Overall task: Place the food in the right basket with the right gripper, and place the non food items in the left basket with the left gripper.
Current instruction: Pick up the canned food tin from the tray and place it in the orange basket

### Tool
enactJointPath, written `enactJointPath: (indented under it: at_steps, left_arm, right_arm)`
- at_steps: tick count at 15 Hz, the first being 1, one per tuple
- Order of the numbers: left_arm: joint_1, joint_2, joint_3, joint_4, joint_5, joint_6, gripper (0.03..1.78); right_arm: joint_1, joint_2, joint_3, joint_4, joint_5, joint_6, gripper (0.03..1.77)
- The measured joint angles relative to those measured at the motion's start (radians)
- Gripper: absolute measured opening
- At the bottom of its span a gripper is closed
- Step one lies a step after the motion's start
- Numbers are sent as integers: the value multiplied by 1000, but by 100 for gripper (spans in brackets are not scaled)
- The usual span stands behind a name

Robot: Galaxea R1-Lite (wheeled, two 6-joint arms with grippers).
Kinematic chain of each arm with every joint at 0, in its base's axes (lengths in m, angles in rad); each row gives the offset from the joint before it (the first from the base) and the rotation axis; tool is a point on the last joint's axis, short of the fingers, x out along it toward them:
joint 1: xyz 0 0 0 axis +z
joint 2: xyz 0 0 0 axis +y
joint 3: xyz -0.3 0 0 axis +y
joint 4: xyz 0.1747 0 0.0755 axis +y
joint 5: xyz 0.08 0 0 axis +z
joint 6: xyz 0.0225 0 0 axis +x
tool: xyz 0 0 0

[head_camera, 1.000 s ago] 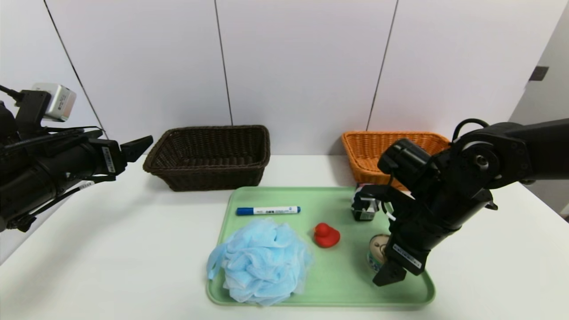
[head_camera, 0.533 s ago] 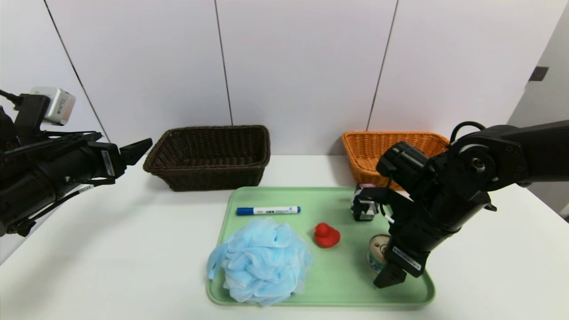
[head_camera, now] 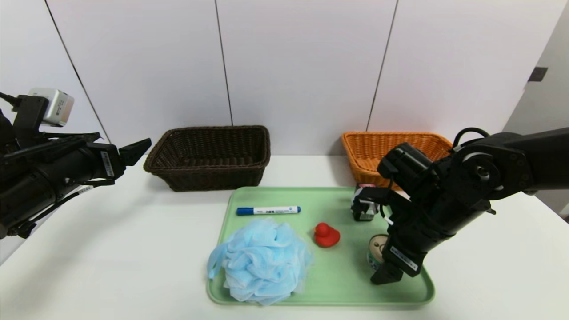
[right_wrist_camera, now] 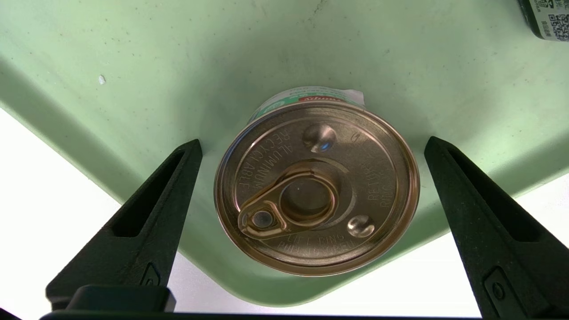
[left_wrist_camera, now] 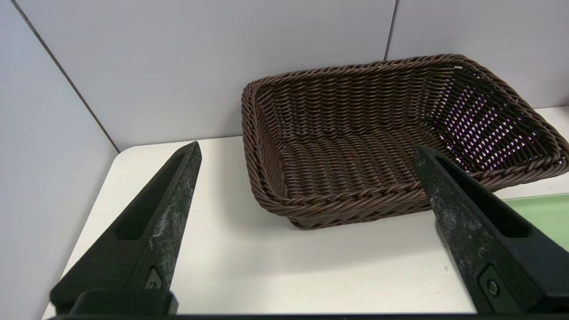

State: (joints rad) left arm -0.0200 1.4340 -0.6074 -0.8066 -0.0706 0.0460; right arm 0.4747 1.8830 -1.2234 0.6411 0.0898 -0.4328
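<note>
1. Tin (head_camera: 376, 249): located right of lower center in the frame, on the green tray (head_camera: 342, 284). It stood upright on its base, lid up, its central axis running vertically; the riveted end of the pull-ring (right_wrist_camera: 266, 218) pointed toward the finger farther from the box.
2. Right claw (right_wrist_camera: 314, 141): positioned at the lower right of the frame, pointing down over the tray. Its fingers were spread wide, with the tin's lid between them and a gap on either side; nothing was gripped.
3. Box (head_camera: 366, 211): stood on the tray above the tin in the frame, near the orange basket (head_camera: 355, 153), partly hidden by the right claw.
4. Duck (head_camera: 327, 236): sat near the tray's middle, left of the tin, its beak toward the frame's left.
5. Marker (head_camera: 268, 210): lay at the tray's upper left, long axis running from left to right, blue cap toward the left.
6. Puff (head_camera: 266, 262): occupied the tray's lower left.
7. Left claw (left_wrist_camera: 307, 146): hung at the frame's left edge, wide apart and holding nothing, beside the dark basket (head_camera: 213, 178).
8. Baskets: the dark one stood left of center, the orange one at right, both behind the tray.
</note>
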Motion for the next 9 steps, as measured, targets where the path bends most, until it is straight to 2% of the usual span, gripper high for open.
enactJointPath:
  at_steps: [9]
  left_arm:
    - [0, -8, 2, 0, 2, -2, 169]
  right_arm:
    - [5, -3, 14, 4, -1, -6, 171]
